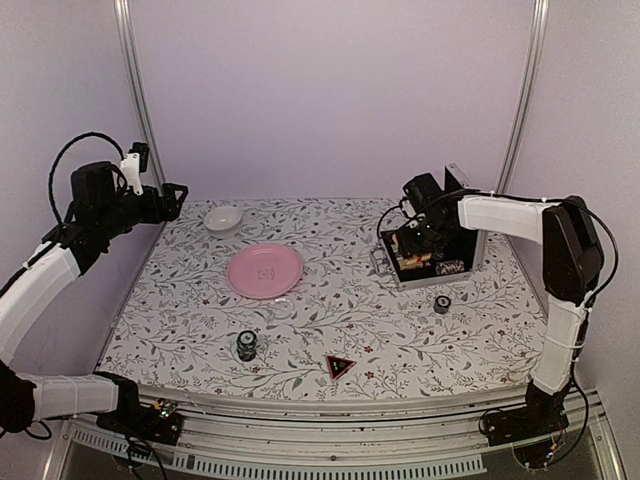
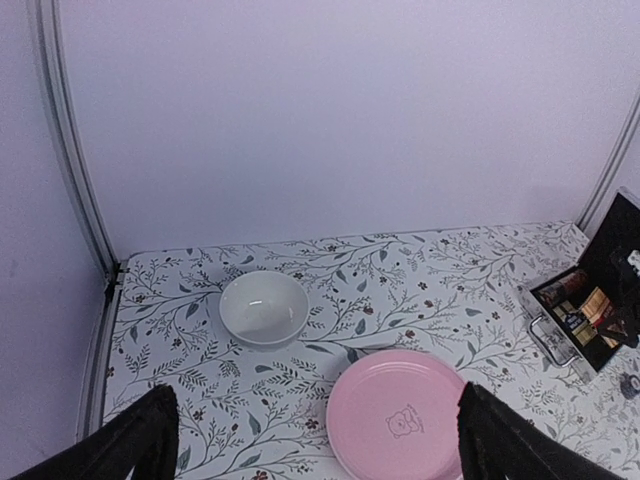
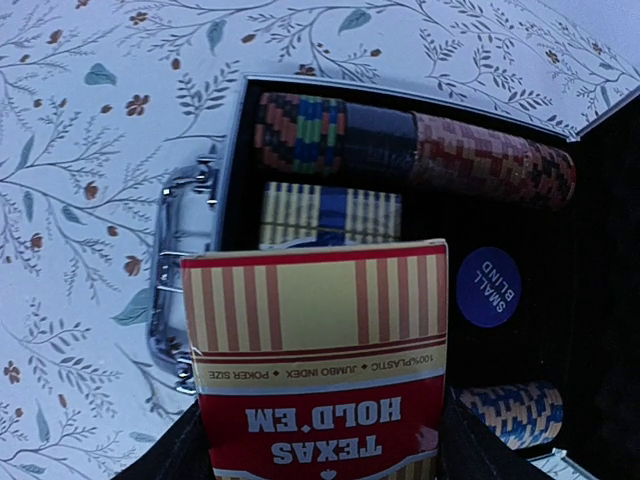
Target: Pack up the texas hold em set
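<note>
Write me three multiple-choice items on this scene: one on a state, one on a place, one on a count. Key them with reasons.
1. The silver case is:
A) shut
B) open, with its lid up
C) upside down

2. The black triangular marker lies:
A) on the table, near its front edge
B) inside the case
C) against the back wall

3. How many chip stacks stand loose outside the case?
A) none
B) five
C) two

Key:
1 B: the lid stands upright and the black lining and the chips inside show.
2 A: the top view shows it on the patterned cloth, close to the arm bases.
3 C: one stands left of the marker and one just in front of the case.
</note>
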Robot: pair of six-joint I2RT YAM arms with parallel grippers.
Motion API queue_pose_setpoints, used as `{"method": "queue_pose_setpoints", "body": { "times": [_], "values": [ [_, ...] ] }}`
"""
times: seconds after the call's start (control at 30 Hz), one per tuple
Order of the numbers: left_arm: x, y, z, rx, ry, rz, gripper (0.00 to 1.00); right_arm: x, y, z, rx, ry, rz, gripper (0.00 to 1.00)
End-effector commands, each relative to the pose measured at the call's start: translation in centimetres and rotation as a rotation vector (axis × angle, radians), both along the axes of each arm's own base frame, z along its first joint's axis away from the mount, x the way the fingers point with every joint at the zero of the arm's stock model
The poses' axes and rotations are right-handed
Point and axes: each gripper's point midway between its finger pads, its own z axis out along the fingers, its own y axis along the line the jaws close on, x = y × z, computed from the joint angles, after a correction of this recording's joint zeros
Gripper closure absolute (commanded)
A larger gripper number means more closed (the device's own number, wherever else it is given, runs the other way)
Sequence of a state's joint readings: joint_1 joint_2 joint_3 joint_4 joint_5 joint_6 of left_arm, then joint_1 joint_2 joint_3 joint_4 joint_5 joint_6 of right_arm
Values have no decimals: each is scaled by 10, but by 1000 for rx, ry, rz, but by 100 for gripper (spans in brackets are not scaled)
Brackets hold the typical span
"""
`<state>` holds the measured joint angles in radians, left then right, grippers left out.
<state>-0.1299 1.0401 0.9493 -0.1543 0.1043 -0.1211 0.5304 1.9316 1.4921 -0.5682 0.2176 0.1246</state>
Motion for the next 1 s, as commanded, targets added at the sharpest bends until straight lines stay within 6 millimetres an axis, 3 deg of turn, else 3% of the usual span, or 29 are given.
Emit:
{"method": "queue_pose_setpoints", "body": {
  "times": [0.0, 0.17, 0.37, 0.5, 0.7, 0.97],
  "values": [
    [-3, -7, 14, -23, -34, -35, 3, 31, -22, 5, -12, -30, -12, 41],
    [-3, -7, 13, -23, -31, -36, 3, 40, -54, -14, -28, 6, -88, 41],
    [-2, -9, 11, -27, -24, -45, 3, 52, -76, -12, -55, -7, -119, 41],
    [-2, -10, 10, -27, -21, -48, 3, 62, -83, -8, -63, -20, -119, 41],
    [-1, -11, 8, -31, -14, -54, 3, 72, -92, -24, -107, 1, -104, 41],
    [0, -13, 7, -33, -10, -61, 3, 69, -105, -40, -91, 47, -136, 41]
  ]
}}
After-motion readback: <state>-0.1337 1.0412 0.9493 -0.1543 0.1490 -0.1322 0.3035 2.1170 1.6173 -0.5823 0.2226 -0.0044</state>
